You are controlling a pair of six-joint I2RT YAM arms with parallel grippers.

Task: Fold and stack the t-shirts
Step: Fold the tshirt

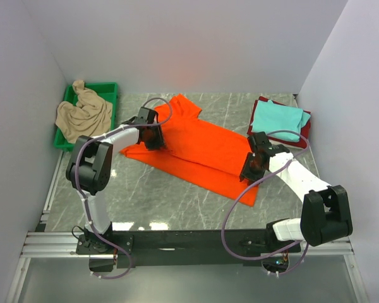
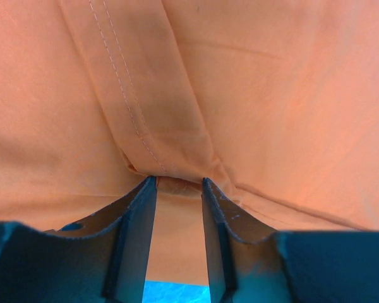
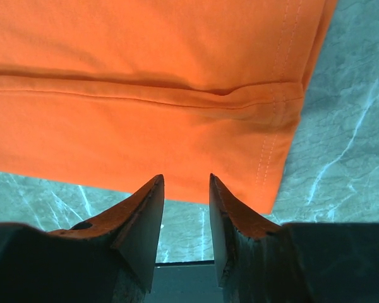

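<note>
Left claw (image 2: 175,184): jaws part open and closing at the end of a stitched fold of the orange t-shirt (image 2: 252,95), with nothing pinched yet. Right claw (image 3: 184,182): part open and empty, tips at the near edge of the shirt's hemmed corner, marbled desk (image 3: 354,126) at frame right. Top view: the shirt's long axis runs upper left to lower right with a claw near each end, so the fold likely needs the right claw to pinch too.
</note>
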